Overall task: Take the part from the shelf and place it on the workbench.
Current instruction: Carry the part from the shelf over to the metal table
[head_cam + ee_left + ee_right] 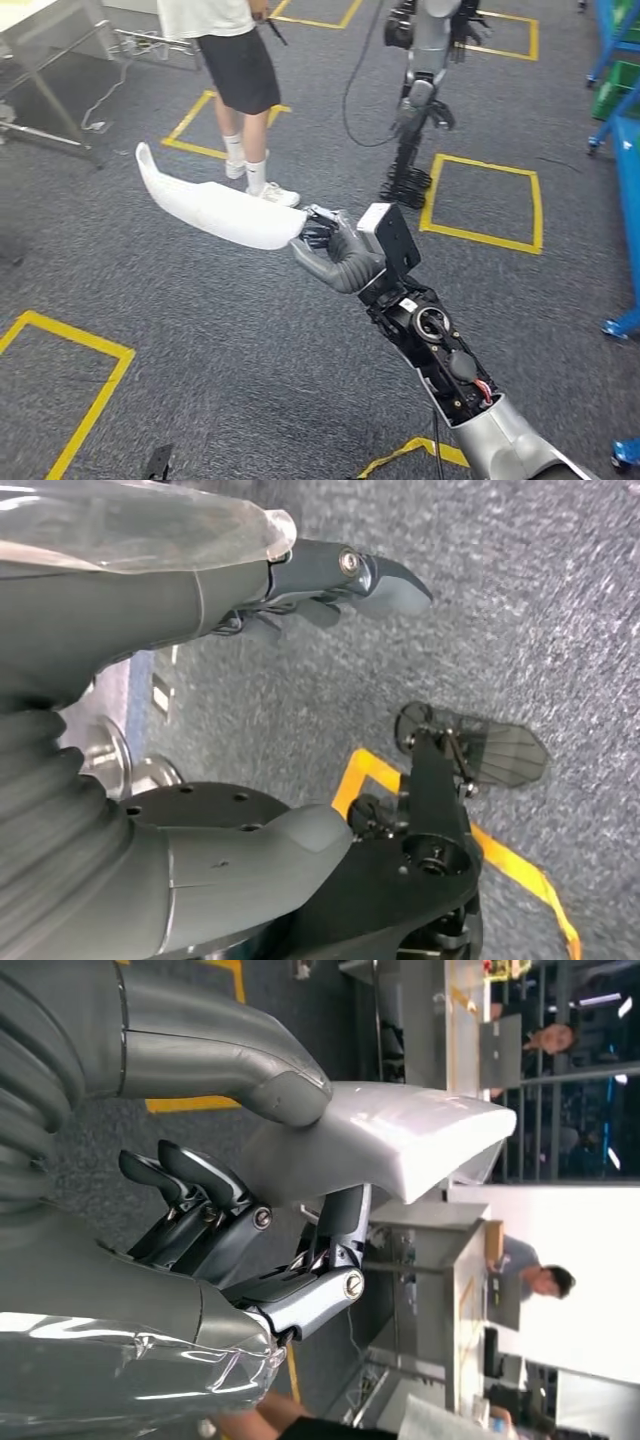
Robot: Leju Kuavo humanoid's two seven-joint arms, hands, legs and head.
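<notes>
Right hand (pixel 336 255) pinches near end of white part (pixel 215 208): thumb on one face, dark fingers (pixel 332 1222) under it. You see part held out over grey carpet (pixel 226 350), far tip curled up, well off floor. Left hand (pixel 226 580): fingers look straight with nothing between them, but much of hand cut off, so you cannot tell its state. Person (pixel 238 70) beyond part, cut off above waist. Second robot (pixel 423 90) to right, upper body out of frame. Blue rack (pixel 623 130) at right edge, green bin (pixel 615 90) contents unreadable.
</notes>
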